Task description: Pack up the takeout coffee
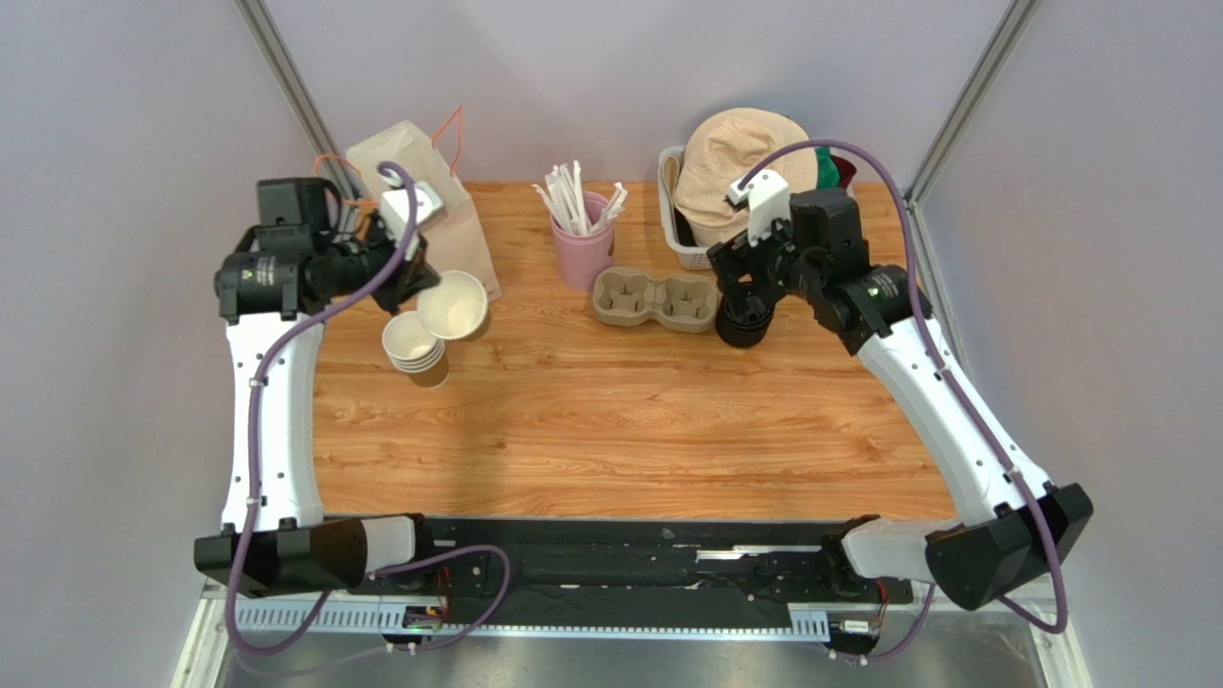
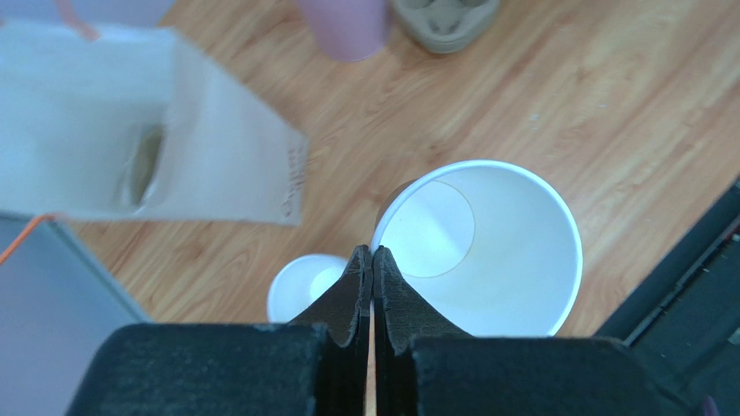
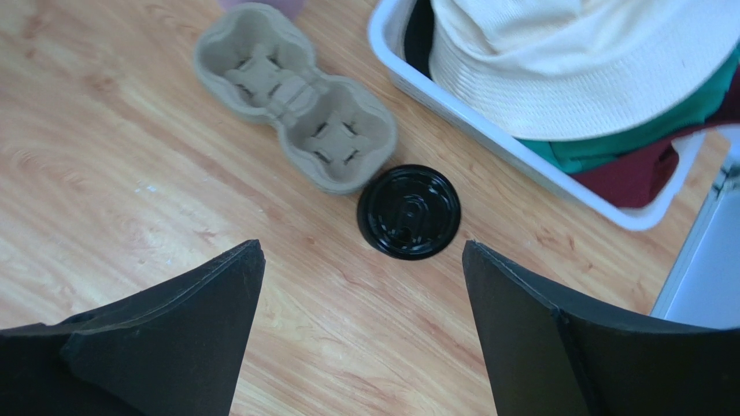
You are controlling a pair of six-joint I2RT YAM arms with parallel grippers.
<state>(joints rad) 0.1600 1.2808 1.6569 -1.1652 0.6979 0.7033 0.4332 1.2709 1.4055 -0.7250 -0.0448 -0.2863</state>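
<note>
My left gripper (image 1: 429,284) (image 2: 373,252) is shut on the rim of a lidless brown paper cup (image 1: 454,304) (image 2: 486,251), white inside, and holds it tilted above the table beside a stack of lidless cups (image 1: 414,347) (image 2: 304,286). My right gripper (image 1: 742,298) (image 3: 360,249) is open and empty, well above a stack of black lids (image 1: 741,331) (image 3: 409,211) that lies ahead of its fingertips. No cup with a lid on it is in view.
A light brown paper bag (image 1: 424,187) (image 2: 174,147) stands at the back left. A pulp cup carrier (image 1: 656,298) (image 3: 295,95) sits mid-table, with a pink cup of straws (image 1: 582,244) behind it. A white bin (image 1: 672,215) (image 3: 521,147) with a hat (image 3: 591,61) is at the back right.
</note>
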